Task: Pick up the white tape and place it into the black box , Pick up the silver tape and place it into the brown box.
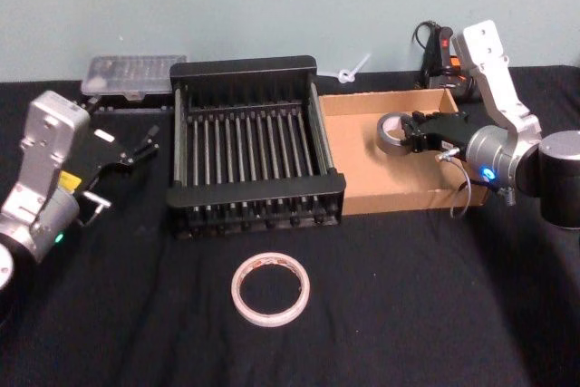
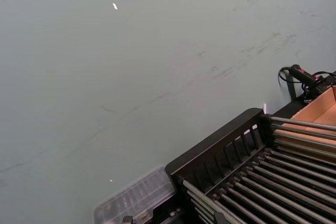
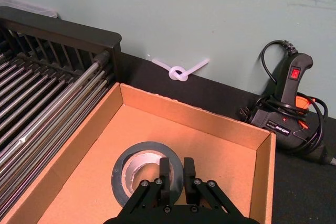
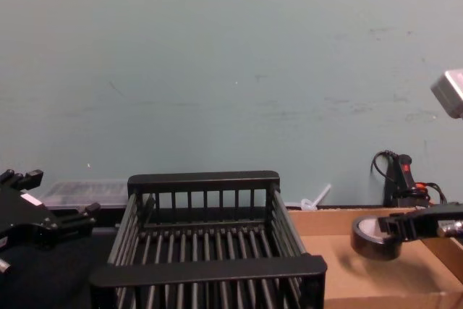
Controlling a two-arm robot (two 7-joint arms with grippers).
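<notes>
1. The right gripper (image 1: 419,134) reaches over the brown box (image 1: 362,189), its fingers (image 3: 165,174) pinched on the near wall of the silver tape (image 3: 147,169).
2. In the chest view the silver tape (image 4: 371,238) hangs tilted above the box floor, not resting on it.
3. The black box (image 1: 254,68) stands mid-table, its right side touching the brown box.
4. The white tape (image 1: 270,289) lies flat on the black tabletop near the front edge, ahead of the black box and apart from it.
5. The left gripper (image 1: 143,144) is parked left of the black box, its claw spread wide and holding nothing.
6. A clear plastic case (image 1: 131,76) sits at the table's back-left; a black glue gun (image 3: 286,109) lies behind the brown box at the back-right.
</notes>
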